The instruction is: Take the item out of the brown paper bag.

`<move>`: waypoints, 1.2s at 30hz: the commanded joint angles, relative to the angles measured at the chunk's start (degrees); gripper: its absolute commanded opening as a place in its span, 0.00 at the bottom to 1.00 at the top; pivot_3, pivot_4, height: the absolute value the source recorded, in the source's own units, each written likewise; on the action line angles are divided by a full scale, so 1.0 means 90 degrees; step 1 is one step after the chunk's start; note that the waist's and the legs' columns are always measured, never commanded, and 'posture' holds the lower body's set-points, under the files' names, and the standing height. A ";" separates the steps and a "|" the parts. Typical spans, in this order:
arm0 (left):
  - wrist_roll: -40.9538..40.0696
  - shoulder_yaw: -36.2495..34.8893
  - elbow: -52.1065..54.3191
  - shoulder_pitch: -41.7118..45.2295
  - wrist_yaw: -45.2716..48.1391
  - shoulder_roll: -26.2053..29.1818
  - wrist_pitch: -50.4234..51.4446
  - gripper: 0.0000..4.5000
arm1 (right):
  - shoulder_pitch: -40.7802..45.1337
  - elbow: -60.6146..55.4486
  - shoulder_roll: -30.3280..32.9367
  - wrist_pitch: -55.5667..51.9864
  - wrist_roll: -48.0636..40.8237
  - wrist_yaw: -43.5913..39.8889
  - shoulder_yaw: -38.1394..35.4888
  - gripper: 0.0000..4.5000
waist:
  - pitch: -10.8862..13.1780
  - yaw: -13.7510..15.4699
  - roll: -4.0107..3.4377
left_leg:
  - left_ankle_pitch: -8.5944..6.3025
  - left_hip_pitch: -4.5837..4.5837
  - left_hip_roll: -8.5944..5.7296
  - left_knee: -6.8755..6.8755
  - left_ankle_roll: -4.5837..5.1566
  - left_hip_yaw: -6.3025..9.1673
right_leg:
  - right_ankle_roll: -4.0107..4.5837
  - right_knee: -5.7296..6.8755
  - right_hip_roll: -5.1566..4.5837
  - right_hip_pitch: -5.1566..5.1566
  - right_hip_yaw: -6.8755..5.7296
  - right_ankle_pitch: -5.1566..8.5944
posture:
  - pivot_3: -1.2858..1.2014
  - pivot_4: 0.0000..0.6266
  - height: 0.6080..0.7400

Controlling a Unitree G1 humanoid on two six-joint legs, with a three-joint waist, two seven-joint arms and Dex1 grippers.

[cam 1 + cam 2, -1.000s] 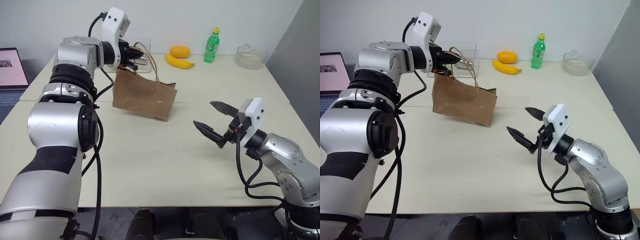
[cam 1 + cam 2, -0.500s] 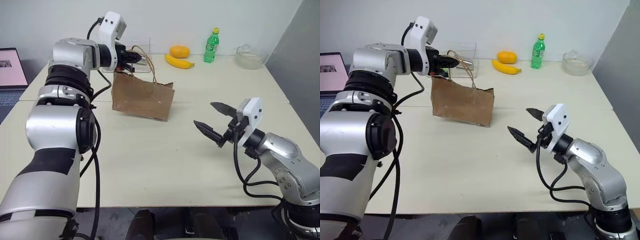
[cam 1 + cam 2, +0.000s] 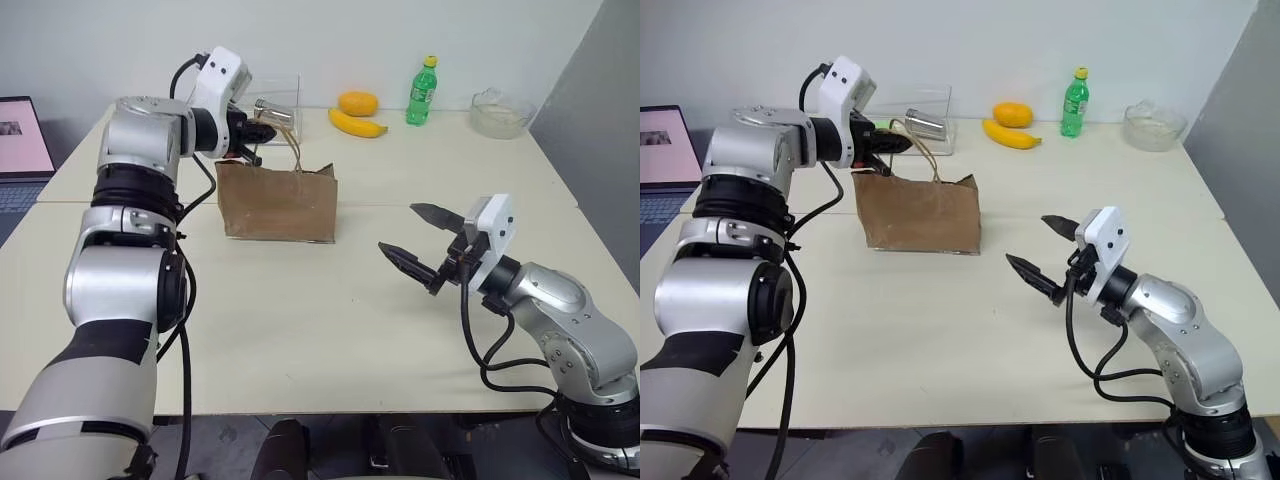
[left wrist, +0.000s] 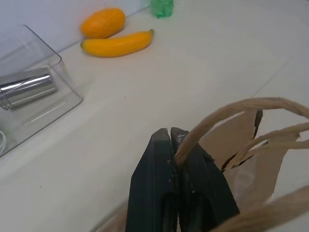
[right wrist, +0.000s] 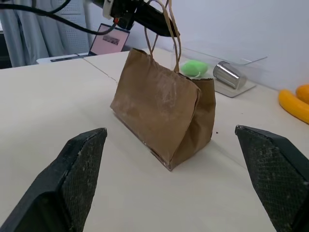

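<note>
Pale bench [image 3: 300, 330] under a white wall: from the head view, the brown paper bag [image 3: 280, 203] stands upright toward its far left part, the left pincer [image 3: 262, 132] clamped on a cord handle [image 3: 296, 152]. The right pincer [image 3: 418, 240] hangs spread wide near the right edge, holding nothing. Left wrist view: fingers [image 4: 159, 174] pinch the handle; banana [image 4: 117, 43] lies along the far edge. Right wrist view: bag upright; I can see the green item just beyond its rim.

- bag [image 3: 278, 205]: creased matt brown paper, cord handles
- can [image 4: 25, 90]: shiny metal
- tray [image 4: 46, 60]: clear plastic
- table [image 3: 330, 320]: smooth matt
- bottle [image 3: 423, 92]: glossy green plastic
</note>
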State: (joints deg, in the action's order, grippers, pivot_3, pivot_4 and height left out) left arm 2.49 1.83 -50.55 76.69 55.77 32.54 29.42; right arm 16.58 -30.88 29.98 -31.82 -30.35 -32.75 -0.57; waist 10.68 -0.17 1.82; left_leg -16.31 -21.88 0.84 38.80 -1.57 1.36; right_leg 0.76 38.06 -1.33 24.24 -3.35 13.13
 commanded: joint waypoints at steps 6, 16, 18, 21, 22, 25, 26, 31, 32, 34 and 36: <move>-0.0238 -0.0135 0.1328 -0.0496 -0.0157 0.0202 -0.0013 0.27 | 0.0261 0.0047 -0.0079 0.0149 0.0015 -0.0180 0.0142 1.00 | 0.0000 -0.0003 0.0000 | 0.0000 0.0004 -0.0001 0.0002 0.0000 -0.0002 | 0.0002 0.0001 0.0000 -0.0001 0.0005 -0.0001 | 0.52 0.24 1.00; -0.0864 -0.0313 0.3812 -0.1975 0.0242 0.0968 0.0866 0.95 | 0.0709 0.0394 0.0033 0.0141 0.0164 -0.0560 0.0363 1.00 | -0.0001 -0.0035 -0.0001 | 0.0000 0.0017 0.0000 0.0001 0.0000 0.0006 | 0.0009 0.0007 0.0008 0.0000 0.0033 -0.0006 | 0.52 0.24 1.00; -0.1028 -0.0446 0.4160 -0.2271 0.0236 0.1148 0.0975 0.95 | 0.0770 0.0458 0.0064 0.0114 0.0207 -0.0643 0.0419 1.00 | -0.0001 -0.0030 -0.0001 | 0.0000 0.0017 -0.0001 0.0000 0.0000 0.0005 | 0.0006 0.0007 0.0008 0.0000 0.0034 -0.0003 | 0.52 0.24 1.00; -0.1228 -0.0722 0.4817 -0.3023 0.0312 0.1523 0.0908 0.95 | 0.0918 0.0618 0.0099 0.0130 0.0327 -0.0770 0.0550 1.00 | -0.0001 -0.0038 -0.0002 | 0.0000 0.0019 -0.0001 0.0001 0.0000 0.0005 | 0.0005 0.0006 0.0008 0.0000 0.0041 -0.0003 | 0.52 0.24 1.00; -0.1331 -0.0880 0.5054 -0.3303 0.0313 0.1620 0.0918 0.95 | 0.0984 0.0686 0.0096 0.0142 0.0353 -0.0815 0.0589 1.00 | -0.0001 -0.0041 -0.0002 | 0.0000 0.0026 0.0001 0.0000 0.0000 0.0007 | 0.0005 0.0007 0.0008 0.0000 0.0053 -0.0003 | 0.52 0.24 1.00; -0.1598 -0.1321 0.5670 -0.4162 0.0373 0.1897 0.0642 0.95 | 0.1231 0.0908 0.0012 0.0233 0.0428 -0.0917 0.0702 1.00 | -0.0001 -0.0050 -0.0002 | 0.0000 0.0033 0.0012 -0.0002 0.0000 0.0008 | 0.0004 0.0007 0.0008 -0.0001 0.0062 -0.0002 | 0.52 0.24 1.00; -0.1706 -0.1527 0.5864 -0.4474 0.0374 0.1961 0.0578 0.95 | 0.1373 0.1030 -0.0061 0.0318 0.0500 -0.0938 0.0776 1.00 | -0.0001 -0.0048 -0.0002 | 0.0000 0.0033 0.0012 -0.0002 0.0000 0.0007 | 0.0002 0.0005 0.0009 0.0000 0.0064 -0.0001 | 0.52 0.24 1.00; -0.2635 -0.2775 0.6999 -0.5716 0.0107 0.1754 0.0858 0.96 | 0.2174 0.1840 -0.0512 0.0844 0.0991 -0.0979 0.1071 0.96 | -0.0001 -0.0038 -0.0001 | 0.0000 0.0041 0.0047 -0.0002 0.0000 -0.0002 | -0.0007 0.0004 0.0015 -0.0001 0.0073 0.0001 | 0.52 0.24 1.00; -0.3072 -0.3127 0.7437 -0.6004 0.0082 0.1649 0.1192 0.96 | 0.2423 0.2104 -0.0642 0.0964 0.1121 -0.0960 0.1141 0.92 | -0.0001 -0.0038 -0.0001 | 0.0000 0.0041 0.0050 -0.0002 0.0000 -0.0002 | -0.0007 0.0003 0.0016 -0.0001 0.0074 0.0001 | 0.52 0.24 1.00; -0.3878 -0.3690 0.8184 -0.6417 -0.0048 0.1440 0.1751 0.96 | 0.2861 0.2609 -0.0848 0.1217 0.1368 -0.0973 0.1263 0.80 | -0.0001 -0.0040 -0.0001 | 0.0000 0.0044 0.0057 -0.0002 0.0000 -0.0007 | -0.0005 0.0003 0.0016 -0.0001 0.0080 -0.0001 | 0.52 0.24 1.00; -0.4532 -0.4134 0.8795 -0.6768 -0.0292 0.1232 0.2089 0.96 | 0.3366 0.3277 -0.1075 0.1531 0.1591 -0.1060 0.1366 0.63 | -0.0001 -0.0036 -0.0001 | 0.0000 0.0044 0.0061 -0.0002 0.0000 -0.0008 | 0.0005 0.0002 0.0015 -0.0001 0.0081 -0.0007 | 0.52 0.24 1.00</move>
State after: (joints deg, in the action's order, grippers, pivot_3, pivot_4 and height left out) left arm -33.00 -31.11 23.45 16.27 54.94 43.88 45.92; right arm 44.18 -3.61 21.06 -21.26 -17.42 -41.62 11.70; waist 10.67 -0.49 1.80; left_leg -16.32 -21.47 1.41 38.79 -1.58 1.29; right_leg 0.81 38.08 -1.20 24.22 -2.62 13.06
